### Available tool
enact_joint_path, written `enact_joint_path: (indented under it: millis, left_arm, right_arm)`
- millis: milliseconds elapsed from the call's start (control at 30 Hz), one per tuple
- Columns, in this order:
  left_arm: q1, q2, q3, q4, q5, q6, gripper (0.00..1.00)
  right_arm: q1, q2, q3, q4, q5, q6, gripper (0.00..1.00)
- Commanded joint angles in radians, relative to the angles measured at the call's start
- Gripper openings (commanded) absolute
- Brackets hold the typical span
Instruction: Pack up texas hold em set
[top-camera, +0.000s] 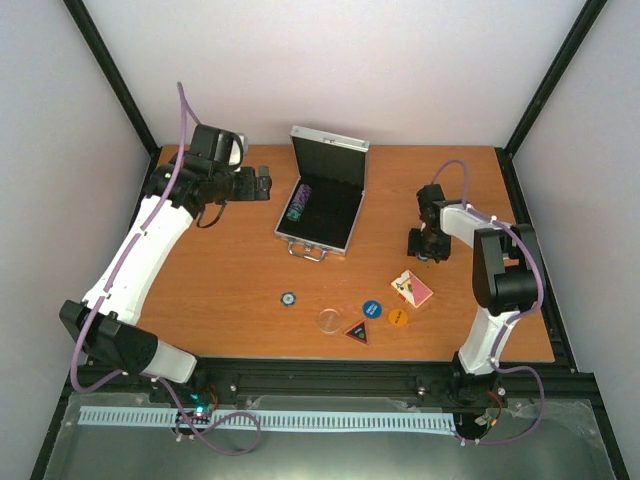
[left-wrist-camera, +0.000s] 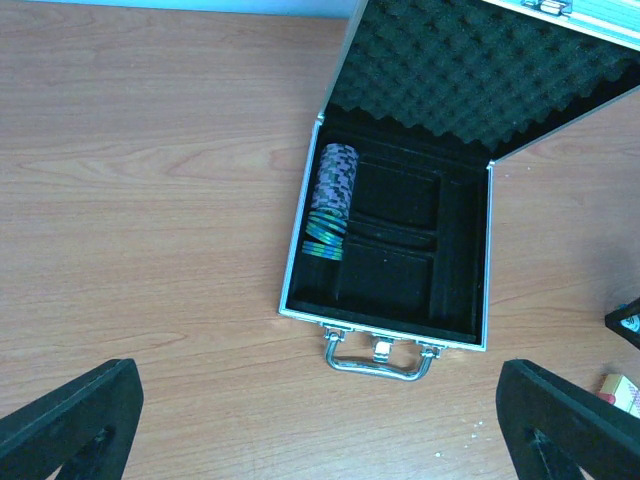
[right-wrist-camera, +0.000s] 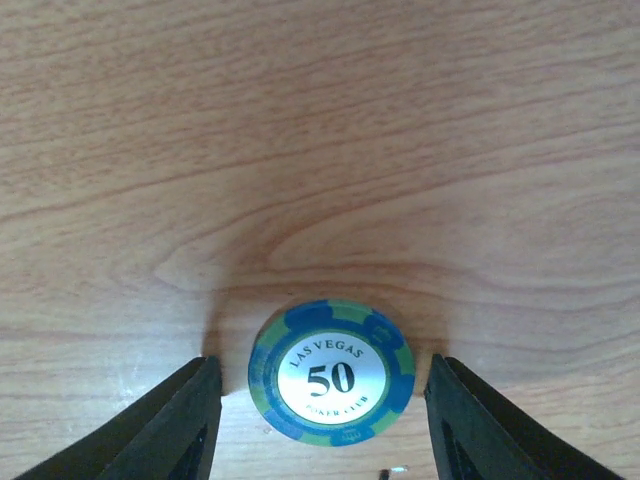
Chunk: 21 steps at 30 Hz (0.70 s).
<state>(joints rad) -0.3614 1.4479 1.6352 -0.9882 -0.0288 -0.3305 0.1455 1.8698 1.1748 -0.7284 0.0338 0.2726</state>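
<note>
The silver case (top-camera: 283, 228) stands open at the middle back of the table, its lid up and its handle (left-wrist-camera: 378, 362) toward the arms. A row of poker chips (left-wrist-camera: 333, 200) partly fills its left slot (top-camera: 298, 203). My left gripper (top-camera: 263, 185) hovers left of the case, wide open and holding nothing (left-wrist-camera: 320, 425). My right gripper (top-camera: 430, 250) is low over the table at the right. In its wrist view a blue-green "50" chip (right-wrist-camera: 332, 372) lies flat between the open fingers (right-wrist-camera: 165, 430), with a gap on each side.
Near the front lie a red-backed card deck (top-camera: 412, 288), a blue round button (top-camera: 372, 309), an orange one (top-camera: 398, 316), a dark triangular button (top-camera: 358, 332), a clear disc (top-camera: 329, 320) and a lone chip (top-camera: 288, 298). The black frame rail (top-camera: 400, 378) runs along the near edge.
</note>
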Motion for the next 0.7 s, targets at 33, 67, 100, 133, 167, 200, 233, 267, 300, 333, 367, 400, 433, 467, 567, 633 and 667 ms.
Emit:
enact_joint_path:
  millis: [33,67,100,133,167,200,233,267,300,333,367,400,433,467,567,633,667]
  left_arm:
    - [0.009,-0.020,0.009,0.004,0.011,-0.009,1.00]
    - [0.008,-0.020,0.009,0.004,0.011,-0.008,1.00]
    - [0.009,-0.021,0.009,0.004,0.010,-0.008,1.00]
    - [0.009,-0.021,0.008,0.004,0.010,-0.008,1.00]
    - [0.009,-0.020,0.008,0.006,0.010,-0.008,1.00]
    - [0.009,-0.020,0.008,0.006,0.011,-0.010,1.00]
    - [0.009,-0.021,0.008,0.008,0.012,-0.009,1.00]
    - [0.009,-0.020,0.008,0.007,0.013,-0.009,1.00]
    - [0.009,-0.021,0.009,0.008,0.013,-0.011,1.00]
    - [0.009,-0.020,0.009,0.008,0.013,-0.012,1.00]
    - [0.009,-0.020,0.011,0.008,0.013,-0.012,1.00]
    - [0.009,-0.021,0.011,0.009,0.013,-0.014,1.00]
    - [0.009,-0.021,0.011,0.008,0.013,-0.014,1.00]
    - [0.009,-0.021,0.011,0.008,0.012,-0.016,1.00]
    - [0.010,-0.020,0.009,0.009,0.012,-0.014,1.00]
    - [0.010,-0.020,0.008,0.009,0.012,-0.015,1.00]
    - [0.010,-0.021,0.008,0.009,0.012,-0.016,1.00]
  right_arm:
    - [-0.020,0.029,-0.090,-0.056,-0.006,0.004,0.58]
    - [-0.021,0.029,-0.095,-0.052,-0.009,0.004,0.58]
    - [-0.022,0.029,-0.100,-0.048,-0.014,0.001,0.57]
    - [-0.024,0.033,-0.102,-0.042,-0.020,-0.002,0.57]
    - [-0.024,0.037,-0.101,-0.038,-0.025,-0.004,0.57]
    - [-0.025,0.042,-0.099,-0.036,-0.027,-0.005,0.57]
    - [-0.026,0.049,-0.097,-0.032,-0.029,-0.007,0.57]
    - [-0.027,0.054,-0.094,-0.030,-0.030,-0.007,0.57]
    - [-0.028,0.058,-0.090,-0.028,-0.029,-0.008,0.57]
    - [-0.030,0.064,-0.086,-0.028,-0.028,-0.008,0.56]
    - [-0.032,0.069,-0.080,-0.027,-0.028,-0.008,0.55]
    - [-0.034,0.073,-0.076,-0.025,-0.030,-0.009,0.54]
    - [-0.035,0.077,-0.072,-0.025,-0.032,-0.010,0.53]
    - [-0.036,0.084,-0.068,-0.025,-0.033,-0.011,0.52]
    - [-0.037,0.094,-0.061,-0.024,-0.037,-0.012,0.48]
    - [-0.037,0.095,-0.063,-0.023,-0.039,-0.012,0.42]
    - [-0.037,0.095,-0.065,-0.023,-0.041,-0.013,0.40]
